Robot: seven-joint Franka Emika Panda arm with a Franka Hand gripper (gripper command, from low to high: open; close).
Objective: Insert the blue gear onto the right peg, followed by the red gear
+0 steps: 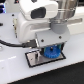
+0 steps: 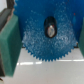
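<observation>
Blue gear (image 1: 51, 51) fills wrist view centre; table (image 1: 70, 70) beside open.

Exterior cam sits off my arm, raised, looking down at an angle across the white worktop (image 1: 70, 50), mid-range, my wrist filling the frame centre. Wrist cam rides on me, aimed along my claw (image 2: 47, 30), very close. Both views share the blue gear (image 1: 51, 52).
</observation>
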